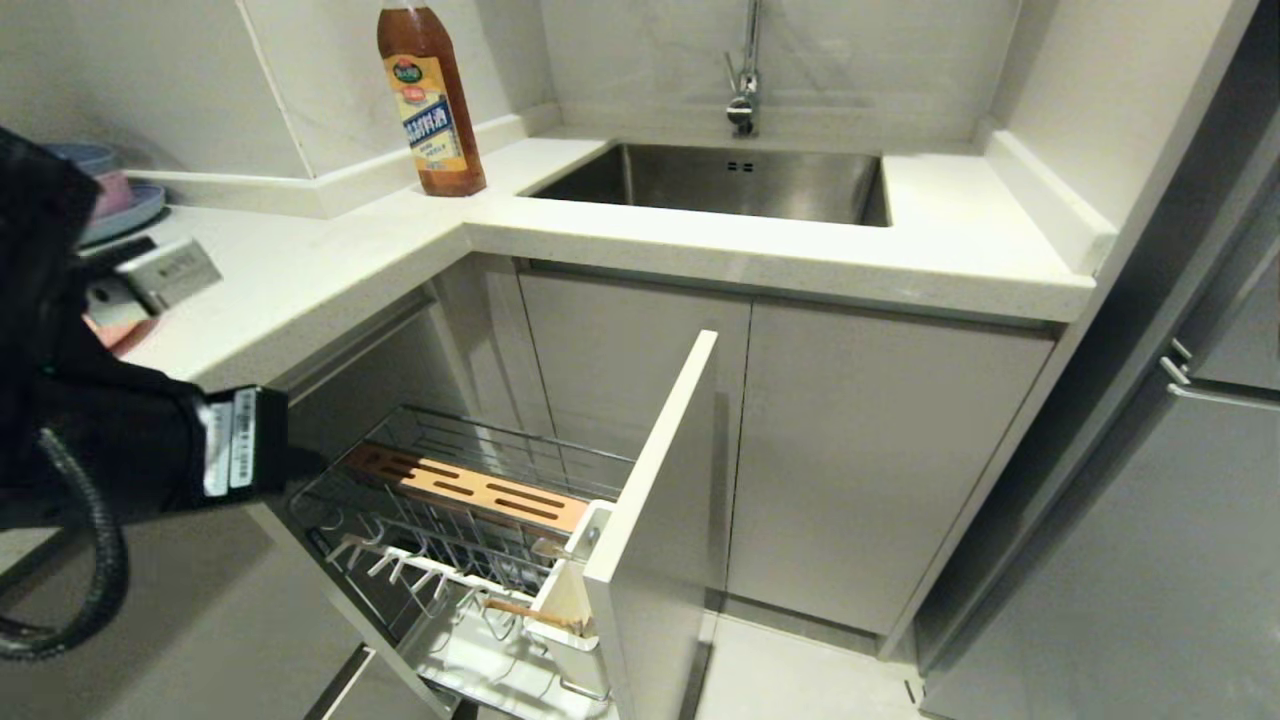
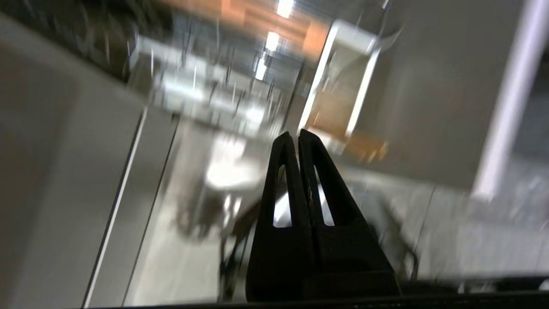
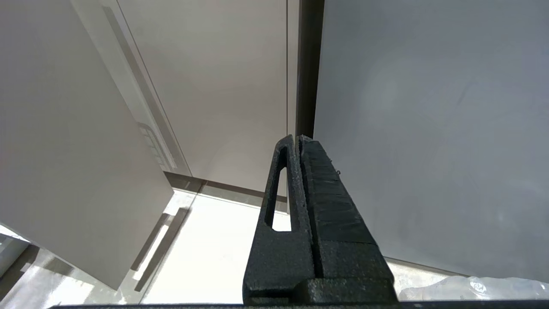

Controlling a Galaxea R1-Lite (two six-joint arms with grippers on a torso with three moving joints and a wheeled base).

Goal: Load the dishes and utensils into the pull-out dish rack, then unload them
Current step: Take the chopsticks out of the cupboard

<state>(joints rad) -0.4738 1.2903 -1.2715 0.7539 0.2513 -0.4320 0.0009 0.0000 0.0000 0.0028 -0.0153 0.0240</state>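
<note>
Chrome wire pull-out dish rack [image 1: 470, 520] stands drawn out of the lower cabinet below the white worktop [image 1: 330, 260], tall white front panel [image 1: 655, 520] toward the floor side. Slotted wooden block [image 1: 470, 487] lies along the basket's far side; white utensil cup [image 1: 568, 610] sits just behind the panel with a light wooden stick [image 1: 515, 610], probably chopsticks, beside it. Pink plate [image 1: 115, 330] edge shows on the worktop at far left, mostly hidden by the left arm. Left gripper [image 2: 297, 136] hangs over the rack, jaws pressed together, holding nothing; view blurred. Right gripper [image 3: 297, 139] parked near cabinet doors, jaws closed, empty. Sauce bottle [image 1: 430, 100] beside steel sink [image 1: 720, 180].
</note>
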